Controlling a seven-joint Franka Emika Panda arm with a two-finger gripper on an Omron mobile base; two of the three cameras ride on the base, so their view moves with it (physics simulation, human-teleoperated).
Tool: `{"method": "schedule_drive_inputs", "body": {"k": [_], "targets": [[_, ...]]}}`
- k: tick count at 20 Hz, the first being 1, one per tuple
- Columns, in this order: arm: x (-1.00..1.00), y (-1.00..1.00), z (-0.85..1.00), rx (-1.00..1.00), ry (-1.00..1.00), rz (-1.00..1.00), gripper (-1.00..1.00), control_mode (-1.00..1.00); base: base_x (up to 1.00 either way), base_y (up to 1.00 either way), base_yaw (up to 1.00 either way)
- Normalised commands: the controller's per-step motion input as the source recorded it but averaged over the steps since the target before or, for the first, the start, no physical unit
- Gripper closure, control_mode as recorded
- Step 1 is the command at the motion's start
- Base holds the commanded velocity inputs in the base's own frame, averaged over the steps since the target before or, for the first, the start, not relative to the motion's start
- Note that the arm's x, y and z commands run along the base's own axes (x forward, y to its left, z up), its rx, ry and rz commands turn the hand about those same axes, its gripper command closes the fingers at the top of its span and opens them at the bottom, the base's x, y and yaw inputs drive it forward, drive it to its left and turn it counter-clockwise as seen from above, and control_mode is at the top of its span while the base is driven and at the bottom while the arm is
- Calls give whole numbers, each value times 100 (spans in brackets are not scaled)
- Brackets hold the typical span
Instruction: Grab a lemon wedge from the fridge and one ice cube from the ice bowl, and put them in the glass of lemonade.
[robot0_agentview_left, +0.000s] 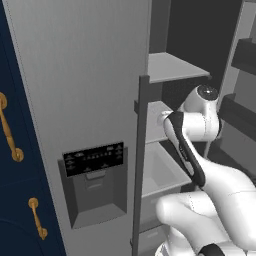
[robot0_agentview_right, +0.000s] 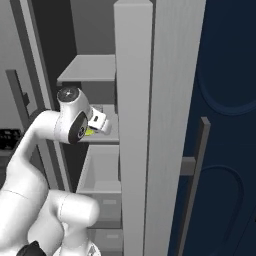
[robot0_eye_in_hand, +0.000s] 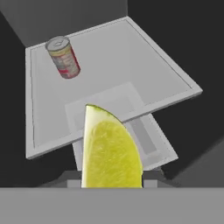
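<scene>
Now on the wedge-fetch step: gripper (robot0_agentview_right: 102, 123) is closed on wedge (robot0_eye_in_hand: 110, 151), inside fridge (robot0_agentview_left: 80, 90), above shelf (robot0_eye_in_hand: 105, 57) with can (robot0_eye_in_hand: 63, 57). Next: back out past door, carry to glass.

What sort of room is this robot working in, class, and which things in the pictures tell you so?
Most likely a home kitchen. An open stainless fridge with a black dispenser panel stands beside navy cabinets. On its shelf stands a can, and the gripper holds a lemon wedge.
</scene>
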Motion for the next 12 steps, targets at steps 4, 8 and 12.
{"method": "schedule_drive_inputs", "body": {"k": [4, 8, 12], "targets": [[-100, 8, 0, 0, 17, 1, 100, -100, 0, 0, 0], [-93, 8, -20, 0, 6, 0, 100, -100, 0, 0, 0], [-22, 2, 0, 0, 0, 0, 100, -100, 0, 0, 0]]}}
